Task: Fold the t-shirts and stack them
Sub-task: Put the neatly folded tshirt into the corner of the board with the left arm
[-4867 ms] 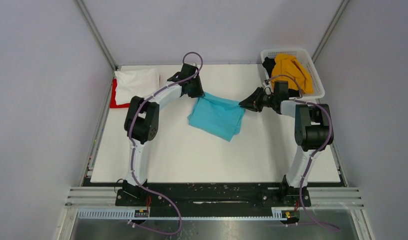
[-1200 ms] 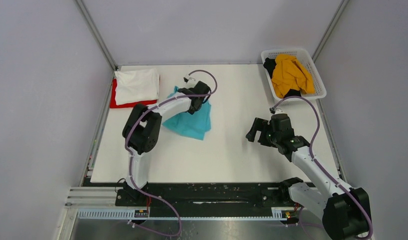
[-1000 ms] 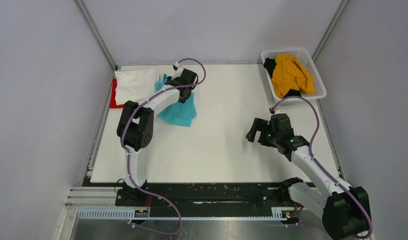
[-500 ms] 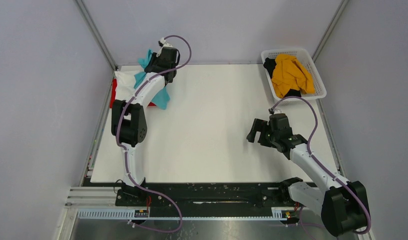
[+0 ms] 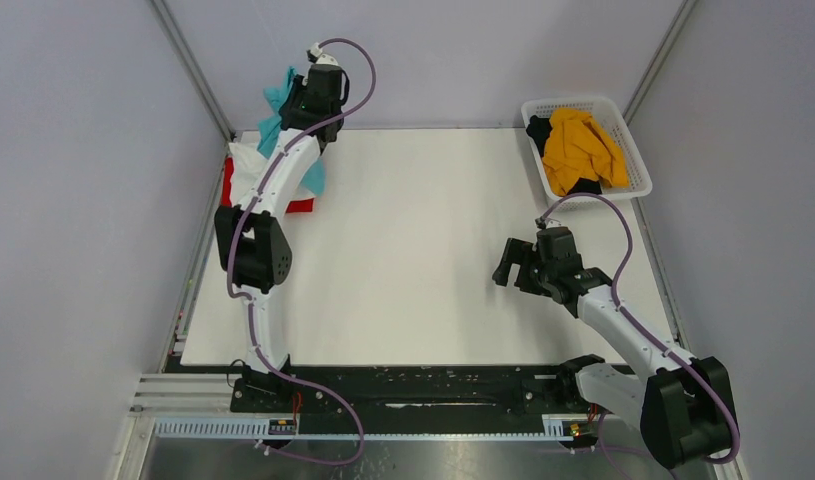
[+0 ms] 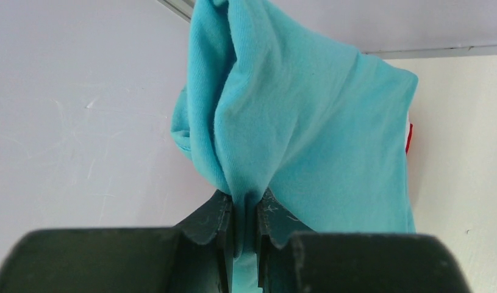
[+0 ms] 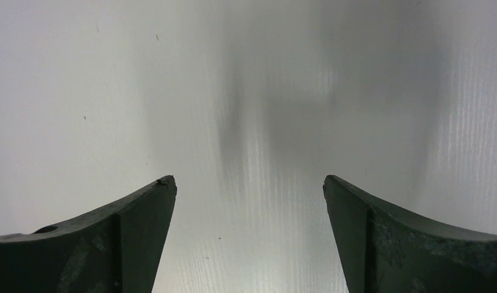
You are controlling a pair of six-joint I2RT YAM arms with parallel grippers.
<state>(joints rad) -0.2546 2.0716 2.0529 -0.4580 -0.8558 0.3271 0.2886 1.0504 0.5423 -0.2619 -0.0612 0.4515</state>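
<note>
L gripper [image 6: 246, 206] clamped on teal t-shirt [image 6: 307, 134], hung above white t-shirt [image 5: 245, 166] on red t-shirt [image 5: 226, 186], L arm [image 5: 273, 185] partly hiding stack, R gripper [image 7: 249, 189] wide open, empty, over table [image 5: 433, 250], basket [image 5: 631, 150] far right w/ mustard t-shirt [image 5: 578, 145], black t-shirt [image 5: 536, 130]

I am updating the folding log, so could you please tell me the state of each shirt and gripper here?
left gripper, shut on the teal t-shirt
teal t-shirt, lifted, hanging bunched
white t-shirt, folded, on the red t-shirt
red t-shirt, beneath, edges showing
mustard-yellow t-shirt, crumpled in the basket
black t-shirt, crumpled in the basket
right gripper, open, empty
</note>
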